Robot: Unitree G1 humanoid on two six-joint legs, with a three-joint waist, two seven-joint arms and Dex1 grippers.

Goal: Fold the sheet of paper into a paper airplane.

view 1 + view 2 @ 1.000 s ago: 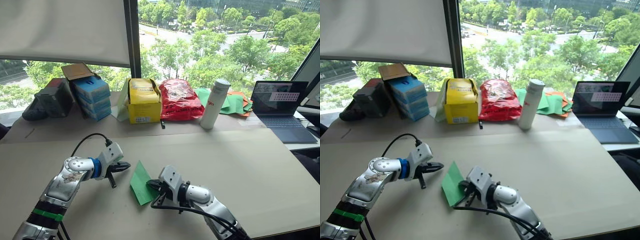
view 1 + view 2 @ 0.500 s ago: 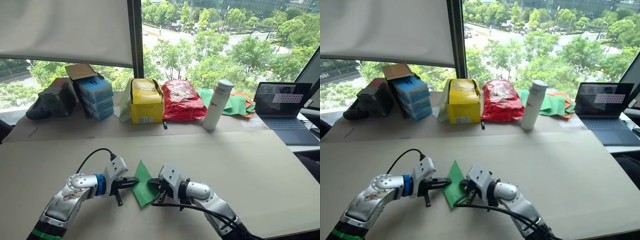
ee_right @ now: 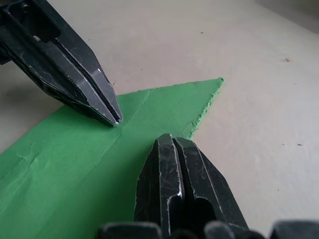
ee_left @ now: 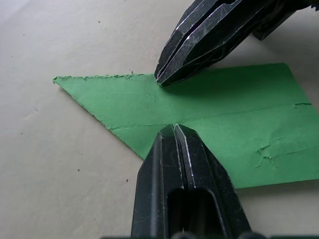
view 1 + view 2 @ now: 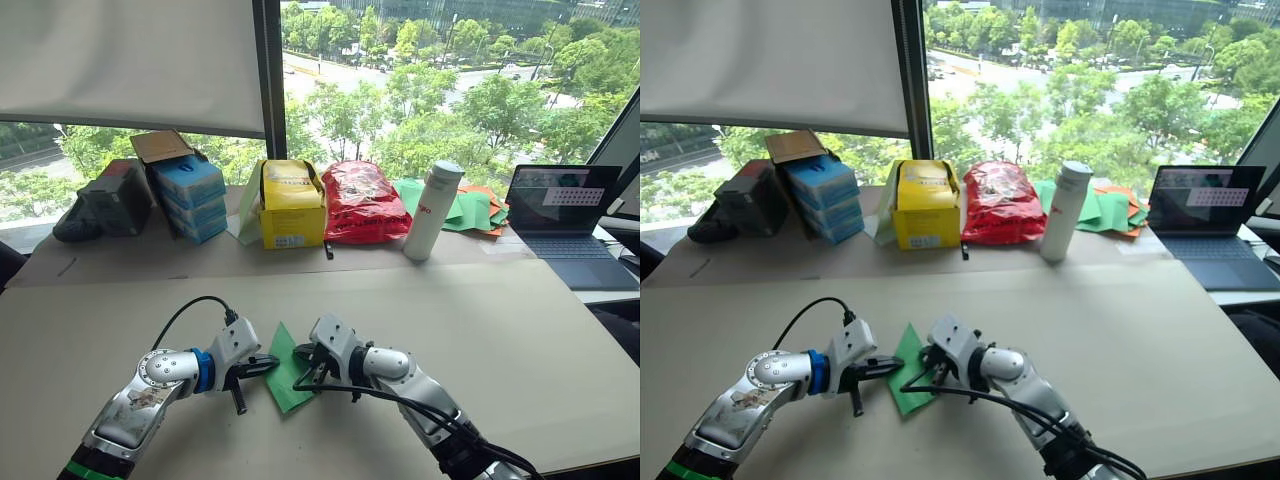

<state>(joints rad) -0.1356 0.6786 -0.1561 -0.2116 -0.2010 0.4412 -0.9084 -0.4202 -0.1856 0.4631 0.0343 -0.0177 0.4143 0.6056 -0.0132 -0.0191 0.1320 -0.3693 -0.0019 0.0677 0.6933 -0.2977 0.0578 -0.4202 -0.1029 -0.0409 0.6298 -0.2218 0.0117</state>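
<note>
Boxes (image 5: pixel 183 195), bottle (image 5: pixel 431 210), laptop (image 5: pixel 565 220) behind paper (image 5: pixel 287 365)

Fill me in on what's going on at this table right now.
The robot is folding a sheet of paper into a plane on the table. The green sheet lies flat, already folded to a point with a crease down its middle. Both tools are shut and press their tips down on it from opposite sides: the left tool at one edge, the right tool at the other.

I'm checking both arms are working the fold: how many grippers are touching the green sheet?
2. The left gripper presses its shut tips on the left edge of the sheet of paper; the right gripper touches its right edge, opposite, also shut.
</note>
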